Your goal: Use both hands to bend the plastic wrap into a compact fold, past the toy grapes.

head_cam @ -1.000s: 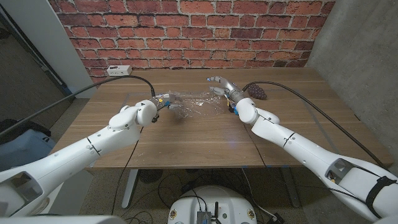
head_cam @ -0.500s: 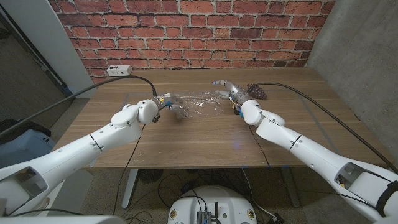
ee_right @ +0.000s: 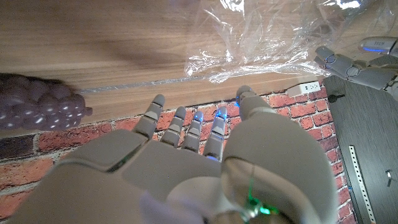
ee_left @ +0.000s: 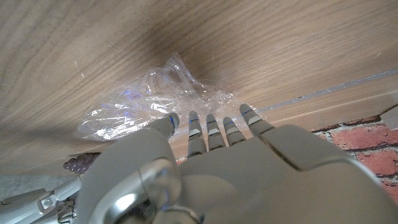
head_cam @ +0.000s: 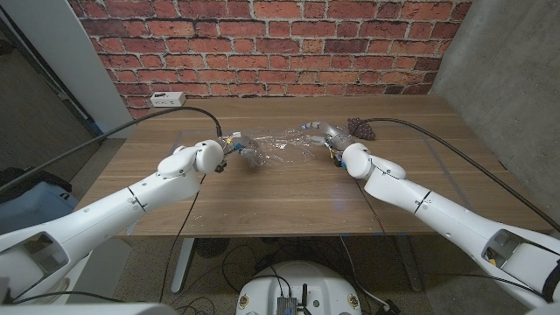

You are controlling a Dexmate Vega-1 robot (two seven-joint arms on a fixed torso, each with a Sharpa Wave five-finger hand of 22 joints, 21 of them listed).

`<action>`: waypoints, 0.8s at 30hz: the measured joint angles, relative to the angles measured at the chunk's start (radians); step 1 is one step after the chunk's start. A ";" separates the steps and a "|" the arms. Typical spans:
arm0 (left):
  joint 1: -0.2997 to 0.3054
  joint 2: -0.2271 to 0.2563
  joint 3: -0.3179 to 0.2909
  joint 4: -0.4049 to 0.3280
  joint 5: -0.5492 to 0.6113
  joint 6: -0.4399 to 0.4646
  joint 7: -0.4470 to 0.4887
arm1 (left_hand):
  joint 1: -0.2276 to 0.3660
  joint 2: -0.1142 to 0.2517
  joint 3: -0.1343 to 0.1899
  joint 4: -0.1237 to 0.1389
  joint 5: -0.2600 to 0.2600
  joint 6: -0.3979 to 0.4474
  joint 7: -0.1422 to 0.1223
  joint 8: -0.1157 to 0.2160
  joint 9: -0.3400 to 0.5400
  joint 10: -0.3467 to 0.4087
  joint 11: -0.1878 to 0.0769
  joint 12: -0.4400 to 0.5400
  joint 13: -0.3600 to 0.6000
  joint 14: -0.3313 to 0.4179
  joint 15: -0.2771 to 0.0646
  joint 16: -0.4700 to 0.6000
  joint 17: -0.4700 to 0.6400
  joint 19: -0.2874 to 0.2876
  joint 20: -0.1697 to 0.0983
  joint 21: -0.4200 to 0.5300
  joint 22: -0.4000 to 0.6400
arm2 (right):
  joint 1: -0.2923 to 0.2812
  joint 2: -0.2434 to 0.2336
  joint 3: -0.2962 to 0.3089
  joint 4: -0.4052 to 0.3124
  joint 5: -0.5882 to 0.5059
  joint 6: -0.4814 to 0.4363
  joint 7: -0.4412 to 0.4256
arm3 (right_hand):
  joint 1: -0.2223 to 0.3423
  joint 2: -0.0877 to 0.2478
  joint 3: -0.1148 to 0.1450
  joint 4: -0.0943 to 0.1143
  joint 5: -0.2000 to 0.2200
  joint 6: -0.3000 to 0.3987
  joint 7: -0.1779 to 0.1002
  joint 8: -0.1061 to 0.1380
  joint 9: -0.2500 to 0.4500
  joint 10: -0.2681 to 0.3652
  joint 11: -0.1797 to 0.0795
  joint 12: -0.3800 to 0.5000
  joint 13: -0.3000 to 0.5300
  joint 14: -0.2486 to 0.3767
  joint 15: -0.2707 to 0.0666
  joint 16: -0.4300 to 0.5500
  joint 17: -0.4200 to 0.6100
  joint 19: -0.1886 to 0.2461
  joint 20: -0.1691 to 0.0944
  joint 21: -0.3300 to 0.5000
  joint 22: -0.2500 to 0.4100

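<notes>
Brick-backed wooden surface point(head_cam: 289, 188): the right robot hand point(head_cam: 325, 133), fingers spread and empty, has been lowered to the plastic wrap point(head_cam: 276, 147) beside the toy grapes point(head_cam: 361, 129); the left robot hand point(head_cam: 229, 145) is open at the wrap's other end, so folding seems imminent.

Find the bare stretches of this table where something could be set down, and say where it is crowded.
Free: the wide near half of the table, between the two arms, and its far right corner. Crowded: the middle far strip, where the plastic wrap lies between the left hand and right hand, with the toy grapes just beyond.
</notes>
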 measured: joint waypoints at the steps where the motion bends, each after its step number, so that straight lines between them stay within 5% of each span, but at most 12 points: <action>1: 0.000 0.000 0.000 0.000 0.000 0.000 0.000 | 0.000 0.000 0.000 0.000 0.000 0.000 0.000 -0.003 0.000 0.000 0.000 0.000 0.000 0.000 0.000 0.000 0.000 0.000 0.000 0.000 0.000 | 0.000 0.000 0.000 0.000 0.000 -0.001 0.002 | 0.000 0.000 0.000 0.000 0.000 0.000 0.000 0.000 0.000 0.000 0.000 0.000 0.000 0.000 0.000 0.000 0.000 0.000 0.000 0.000 0.000; 24: 0.000 0.002 0.016 -0.005 -0.002 0.015 -0.003 | -0.009 0.009 0.025 0.000 0.000 -0.009 0.001 -0.007 0.000 -0.009 0.009 -0.004 0.000 -0.011 0.000 0.000 0.000 -0.002 0.002 0.000 0.000 | -0.027 -0.071 -0.008 -0.088 -0.014 -0.080 0.097 | 0.019 -0.019 -0.004 -0.020 0.000 -0.045 0.013 -0.015 0.000 -0.044 0.000 -0.026 0.000 -0.017 0.009 -0.022 -0.015 -0.005 0.005 -0.008 0.000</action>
